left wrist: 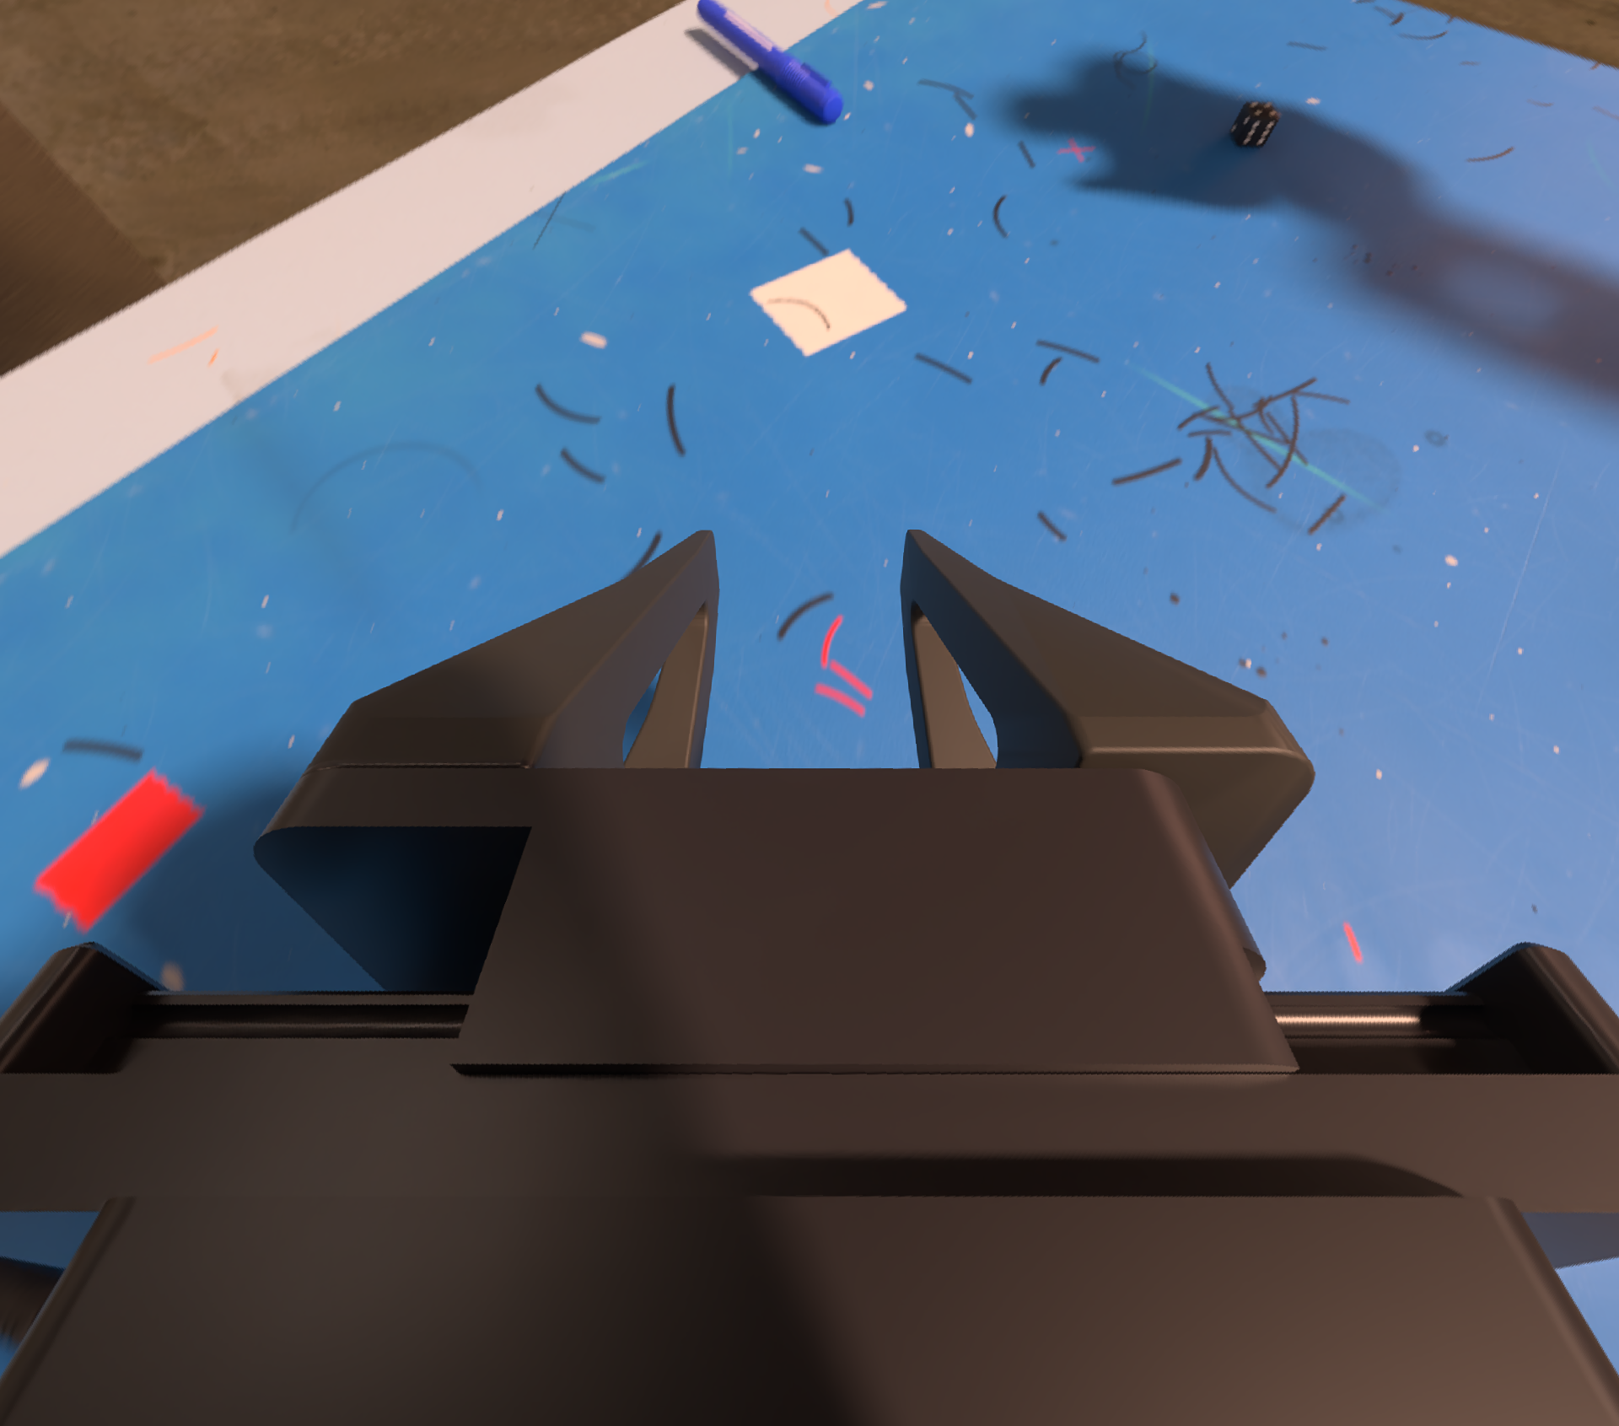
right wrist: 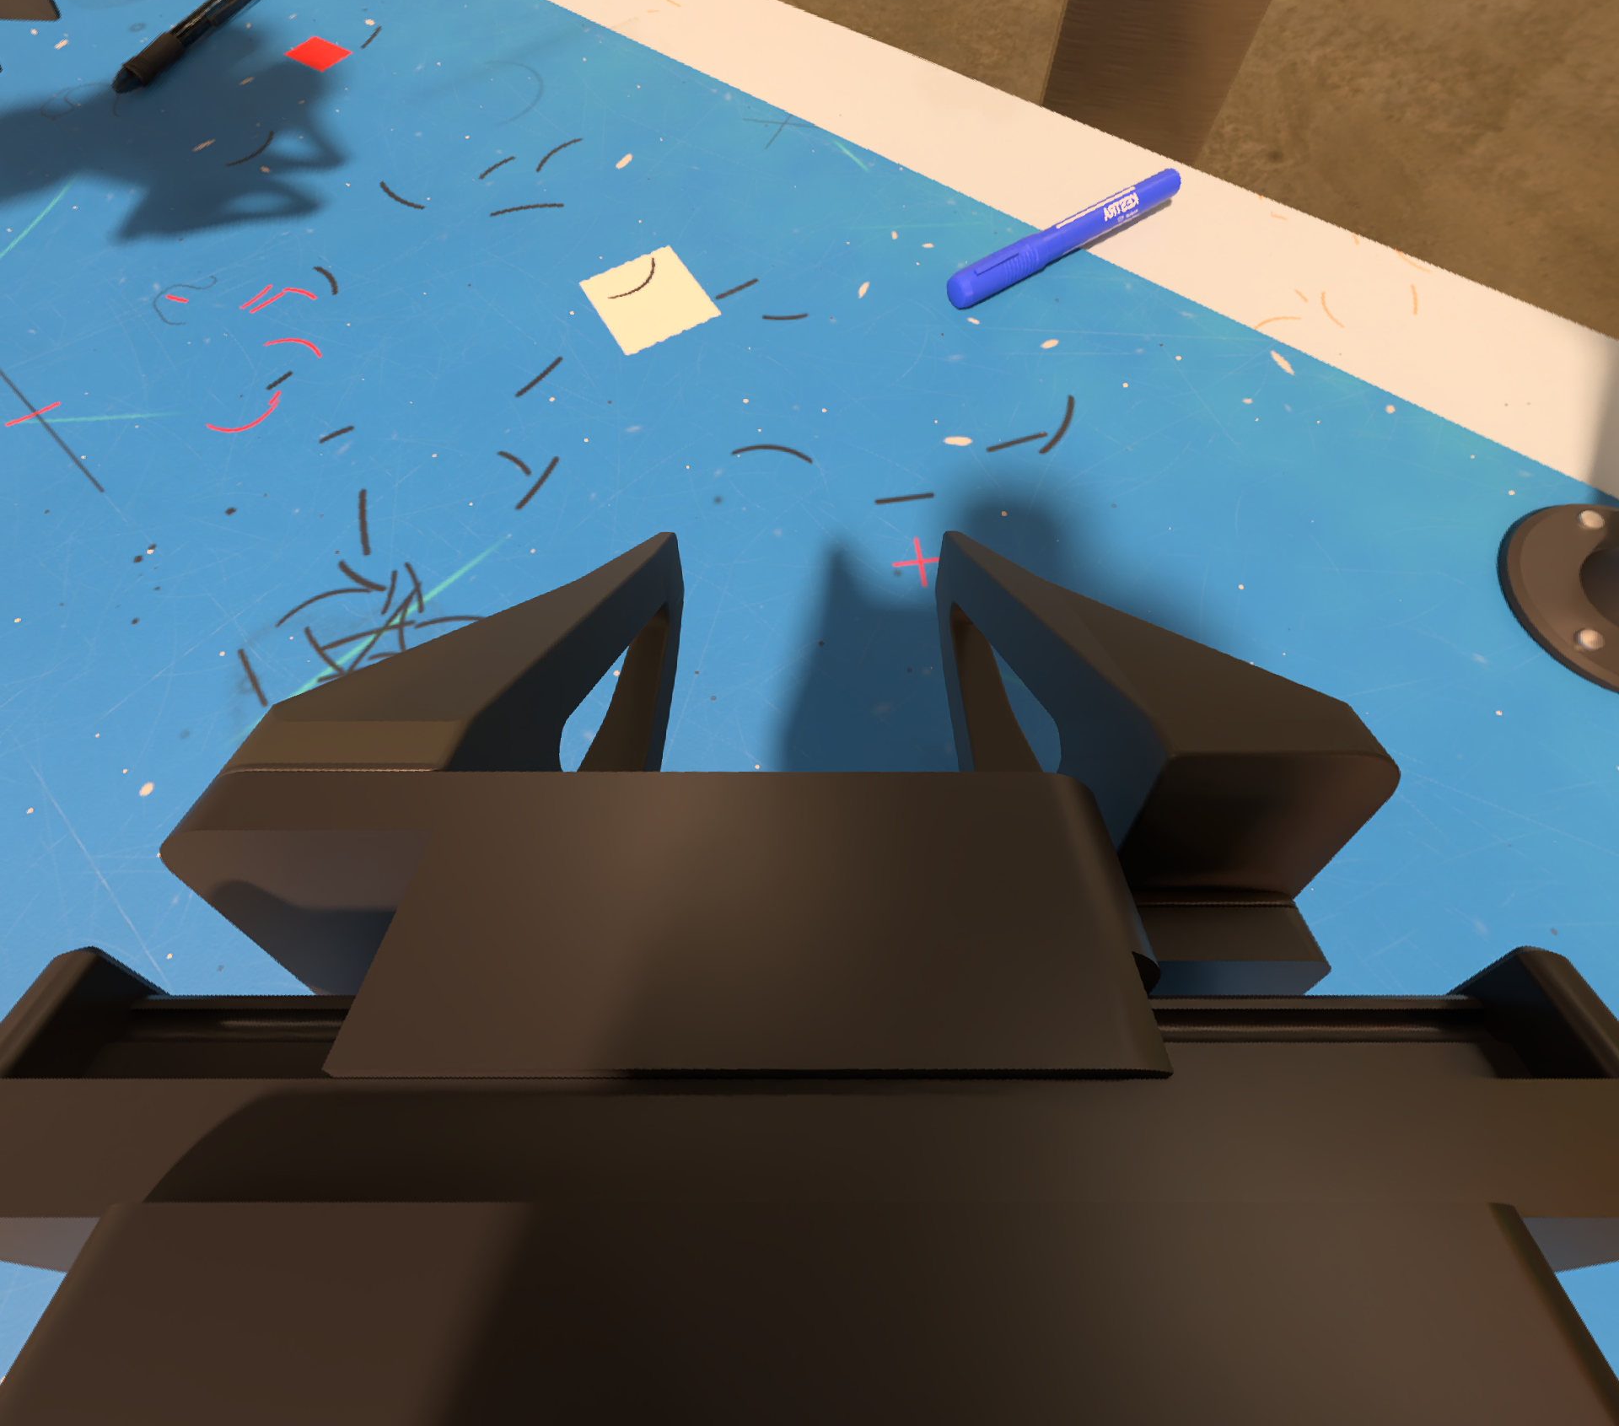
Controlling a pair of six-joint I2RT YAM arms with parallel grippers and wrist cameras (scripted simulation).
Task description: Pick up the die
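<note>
Left end effector (left wrist: 810, 552) hangs parted and empty over the blue bench (left wrist: 1139, 683); right end effector (right wrist: 810, 552) likewise, parted wider, nothing held. The die (left wrist: 1254, 123) sits far off, right of the blue marker (left wrist: 771, 61), under a shadow. Best bet: centre it between the fingers, then descend squarely (it's tiny, so misalignment matters). The right view misses it entirely; its pips are too small to read.
</note>
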